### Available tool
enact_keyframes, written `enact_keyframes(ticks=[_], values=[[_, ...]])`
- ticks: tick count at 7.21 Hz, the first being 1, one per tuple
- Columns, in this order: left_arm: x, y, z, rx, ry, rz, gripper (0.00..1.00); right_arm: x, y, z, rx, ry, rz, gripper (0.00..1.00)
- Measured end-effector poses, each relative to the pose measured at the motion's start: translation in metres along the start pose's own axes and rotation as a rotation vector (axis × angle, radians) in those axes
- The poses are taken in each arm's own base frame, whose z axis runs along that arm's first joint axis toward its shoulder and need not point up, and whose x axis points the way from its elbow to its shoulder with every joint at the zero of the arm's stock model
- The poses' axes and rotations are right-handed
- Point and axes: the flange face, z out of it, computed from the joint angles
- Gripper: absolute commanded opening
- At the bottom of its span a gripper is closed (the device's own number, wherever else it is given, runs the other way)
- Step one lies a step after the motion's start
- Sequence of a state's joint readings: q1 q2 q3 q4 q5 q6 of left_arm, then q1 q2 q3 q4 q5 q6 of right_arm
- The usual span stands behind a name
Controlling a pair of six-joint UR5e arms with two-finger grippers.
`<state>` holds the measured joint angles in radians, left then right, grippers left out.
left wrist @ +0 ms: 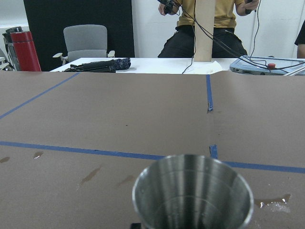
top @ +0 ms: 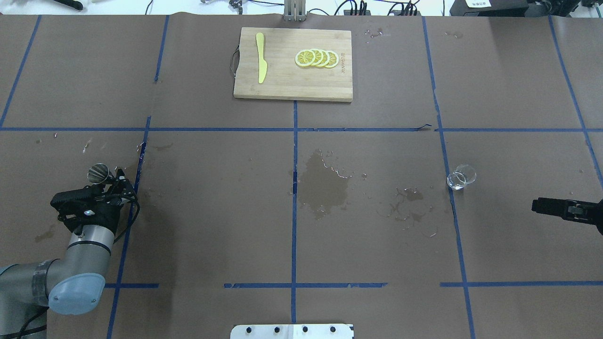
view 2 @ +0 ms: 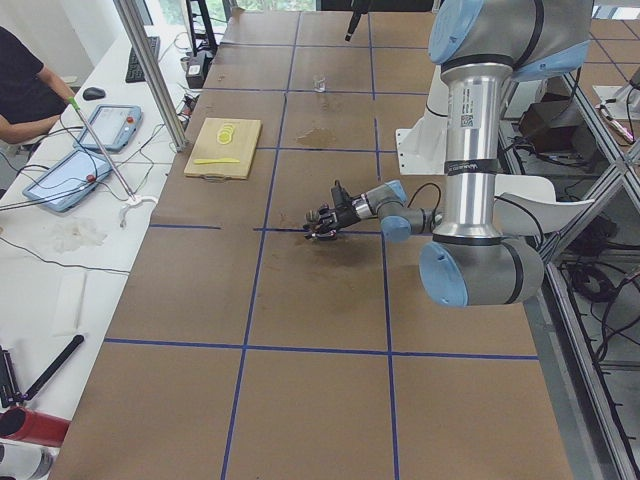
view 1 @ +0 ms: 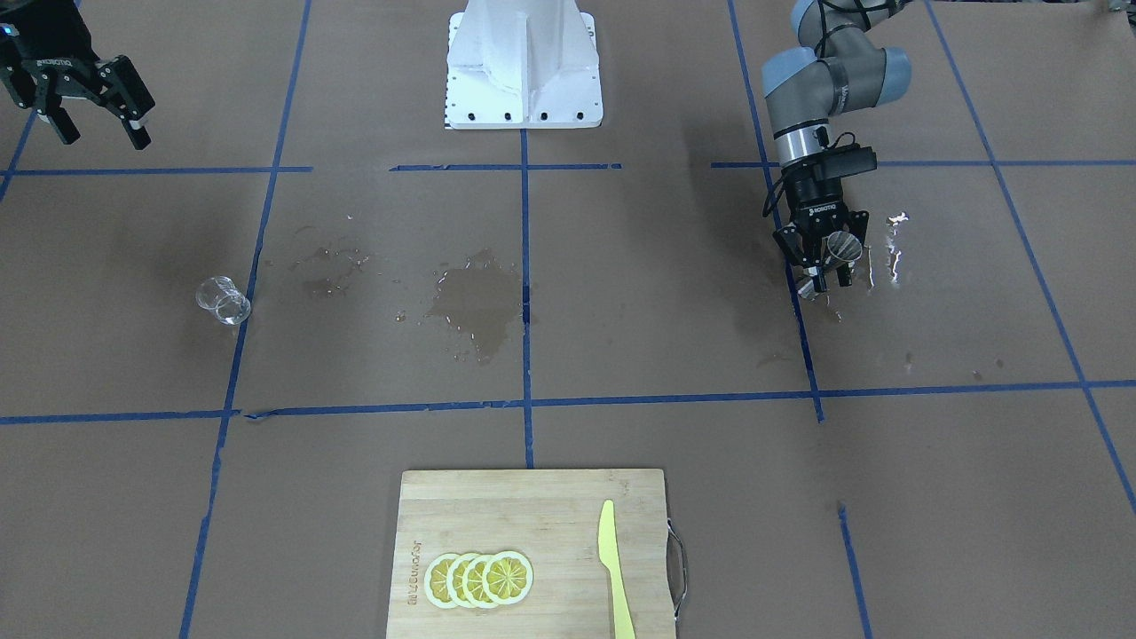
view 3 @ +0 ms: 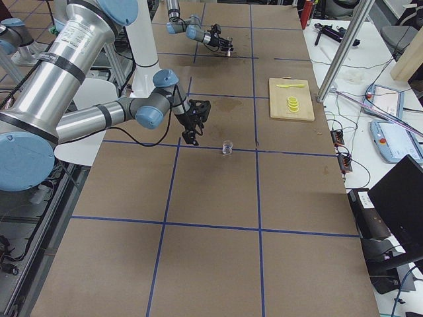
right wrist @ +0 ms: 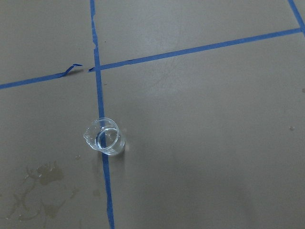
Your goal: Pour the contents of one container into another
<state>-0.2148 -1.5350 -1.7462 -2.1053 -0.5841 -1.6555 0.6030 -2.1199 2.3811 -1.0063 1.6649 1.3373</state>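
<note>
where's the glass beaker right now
In the overhead view the glass beaker stands upright on the robot's right side, on a blue tape line, right of the wet stains.

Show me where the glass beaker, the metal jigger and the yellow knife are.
glass beaker (right wrist: 107, 140), right wrist view, on its clear body.
metal jigger (top: 98, 173), overhead view, on its open upper cone.
yellow knife (top: 261, 61), overhead view, at mid-length.

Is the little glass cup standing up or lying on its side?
Standing up. The glass cup rests on its base on the table, round rim facing up, with nothing holding it.
</note>
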Motion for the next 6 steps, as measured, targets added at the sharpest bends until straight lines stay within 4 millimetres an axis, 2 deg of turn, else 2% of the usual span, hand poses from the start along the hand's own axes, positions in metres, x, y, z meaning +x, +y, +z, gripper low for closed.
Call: enact_keyframes(ticks=[2, 4, 6], values=[[0.004, -0.007, -0.004, 0.009, 0.01, -0.026, 0.0, 0.001, 0.003, 0.002, -0.001, 0.006, -0.009, 1.0], [0.016, -0.024, -0.014, 0.011, 0.034, -0.065, 0.0, -0.002, 0.007, 0.007, 0.045, 0.025, -0.045, 1.0], [0.029, -0.043, -0.027, 0.01, 0.062, -0.079, 0.0, -0.008, 0.023, 0.02, 0.119, 0.056, -0.112, 1.0]])
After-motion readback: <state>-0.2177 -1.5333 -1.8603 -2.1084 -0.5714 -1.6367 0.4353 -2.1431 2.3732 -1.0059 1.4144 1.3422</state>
